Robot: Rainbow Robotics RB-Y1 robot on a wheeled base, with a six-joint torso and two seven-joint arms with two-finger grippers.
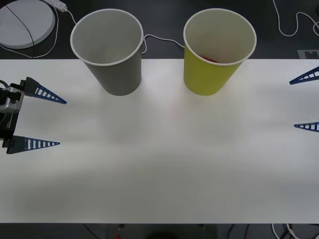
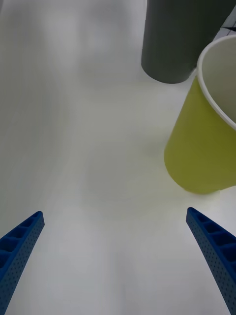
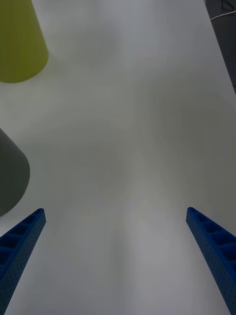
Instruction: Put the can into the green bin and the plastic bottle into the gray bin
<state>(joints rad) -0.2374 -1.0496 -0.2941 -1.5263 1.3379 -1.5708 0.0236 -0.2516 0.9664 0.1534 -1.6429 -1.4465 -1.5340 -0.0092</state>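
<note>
Something red, probably the can (image 1: 210, 59), lies in the green bin (image 1: 207, 77); both grippers' fingers spread, empty; no bottle is left on the table

Left gripper (image 3: 118, 256) fingers spread over white table (image 3: 137, 123); green bin (image 3: 19, 44), gray bin (image 3: 10, 177) beyond.

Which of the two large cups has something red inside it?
The green bin, standing on the right near the table's back edge. A bit of red shows inside its rim, while the gray bin beside it looks empty.
</note>
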